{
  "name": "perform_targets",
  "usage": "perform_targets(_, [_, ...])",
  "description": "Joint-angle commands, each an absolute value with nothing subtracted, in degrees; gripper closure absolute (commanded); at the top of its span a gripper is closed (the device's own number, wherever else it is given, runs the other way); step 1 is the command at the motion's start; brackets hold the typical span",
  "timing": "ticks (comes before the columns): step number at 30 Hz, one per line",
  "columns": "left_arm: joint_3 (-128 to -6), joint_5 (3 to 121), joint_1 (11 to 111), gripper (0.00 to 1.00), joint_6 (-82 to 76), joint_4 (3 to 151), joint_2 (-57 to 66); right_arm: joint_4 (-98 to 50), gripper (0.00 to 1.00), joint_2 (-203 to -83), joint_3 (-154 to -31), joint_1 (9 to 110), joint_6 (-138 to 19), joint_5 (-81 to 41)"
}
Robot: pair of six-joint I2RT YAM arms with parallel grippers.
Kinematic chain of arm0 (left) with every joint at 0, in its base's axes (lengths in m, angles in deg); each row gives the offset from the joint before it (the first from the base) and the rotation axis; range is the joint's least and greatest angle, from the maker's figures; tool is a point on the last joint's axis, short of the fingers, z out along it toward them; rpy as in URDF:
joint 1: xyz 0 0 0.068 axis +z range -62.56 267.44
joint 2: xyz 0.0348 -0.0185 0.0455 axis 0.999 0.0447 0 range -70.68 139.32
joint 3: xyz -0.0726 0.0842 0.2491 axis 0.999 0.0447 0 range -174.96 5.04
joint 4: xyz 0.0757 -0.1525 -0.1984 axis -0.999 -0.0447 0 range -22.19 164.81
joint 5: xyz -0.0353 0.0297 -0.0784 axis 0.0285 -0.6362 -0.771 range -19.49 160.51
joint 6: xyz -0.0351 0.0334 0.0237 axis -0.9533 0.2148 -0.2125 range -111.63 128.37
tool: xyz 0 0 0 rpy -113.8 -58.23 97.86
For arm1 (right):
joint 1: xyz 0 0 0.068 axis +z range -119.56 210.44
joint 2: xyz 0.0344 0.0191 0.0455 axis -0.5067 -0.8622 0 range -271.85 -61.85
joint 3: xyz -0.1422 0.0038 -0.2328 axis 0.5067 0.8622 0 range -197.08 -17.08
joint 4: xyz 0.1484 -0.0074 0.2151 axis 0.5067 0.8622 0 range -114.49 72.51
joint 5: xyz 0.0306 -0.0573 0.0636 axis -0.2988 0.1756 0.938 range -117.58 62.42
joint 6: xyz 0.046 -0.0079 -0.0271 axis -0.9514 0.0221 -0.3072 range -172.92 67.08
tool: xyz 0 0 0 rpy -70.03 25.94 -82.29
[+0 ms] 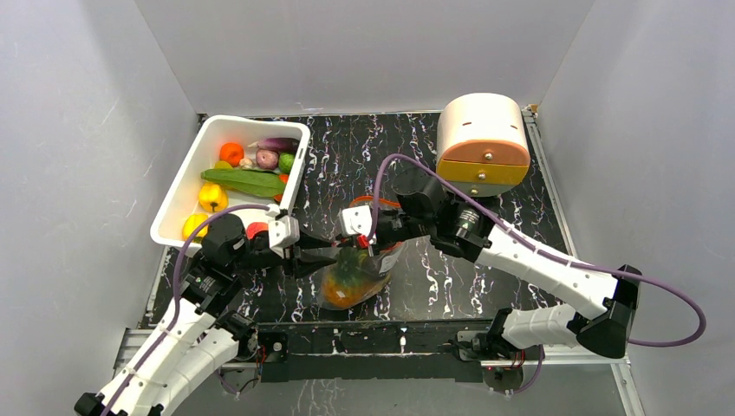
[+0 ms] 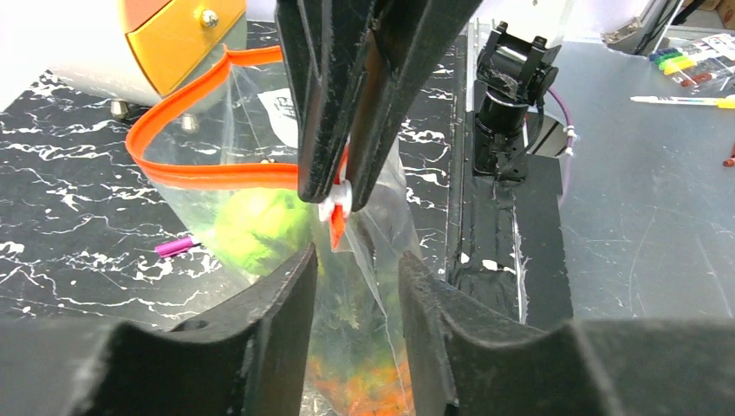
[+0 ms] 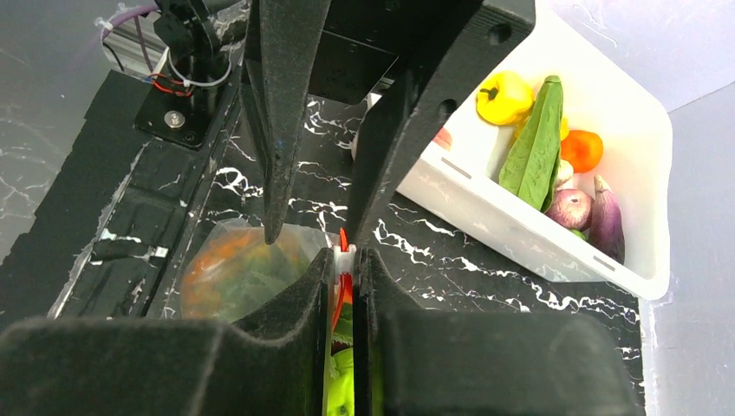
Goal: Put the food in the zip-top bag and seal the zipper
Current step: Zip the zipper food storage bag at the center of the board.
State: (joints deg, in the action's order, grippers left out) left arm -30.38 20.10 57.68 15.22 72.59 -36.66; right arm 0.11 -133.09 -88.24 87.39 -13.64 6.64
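The zip-top bag (image 1: 388,260) sits at the near middle of the counter (image 1: 451,279), about 6 o'clock from its centre. Its rounded bottom points toward 6 o'clock and its mouth is lifted toward 12. The food (image 1: 347,282) inside shows as an orange and green mass, blurred by the plastic, so single pieces are hard to tell apart.

In the left wrist view the zipper (image 2: 217,178) runs with its long axis from 9 o'clock to the centre. At the 9 o'clock end its two strips bow apart in a loop, so the mouth is open there.

The right end effector (image 3: 344,260) is pressed together on the zipper at its white slider. The left end effector (image 2: 357,260) is spread, one finger on each side of the bag just below that pinch. Whether it touches the plastic cannot be told.

More food lies in the white tub (image 1: 178,192) at 10 o'clock, well apart from the bag. A round drawer unit (image 1: 482,139) stands at 1 o'clock. Bare counter lies between them, and also at 3 o'clock of the bag, under the right arm.

A small purple piece (image 2: 173,247) lies beside the bag, partly behind the plastic.
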Motion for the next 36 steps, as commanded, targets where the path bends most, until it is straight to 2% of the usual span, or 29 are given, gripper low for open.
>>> perform_targets(1, [-33.0,21.46,57.47,0.6,15.21,73.86,-37.1,-6.73,1.0,-130.37,-87.45,87.22,-16.18,7.26])
perform_targets(7, [-34.39,21.08,57.48,0.6,15.64,73.89,-34.13,-9.42,1.0,-129.34,-85.51,87.22,-17.65,7.14])
perform_targets(11, [-36.03,19.69,57.49,0.76,15.55,74.55,-31.81,-10.42,1.0,-128.99,-84.97,87.22,-18.51,6.94])
perform_targets(14, [-36.61,19.13,57.52,1.0,14.7,75.59,-30.86,-11.14,1.0,-128.03,-83.95,87.22,-19.28,5.73])
perform_targets(36, [-39.8,19.43,57.48,1.0,20.36,68.74,-31.32,-9.6,1.0,-114.84,-72.74,87.13,-26.57,-4.69])
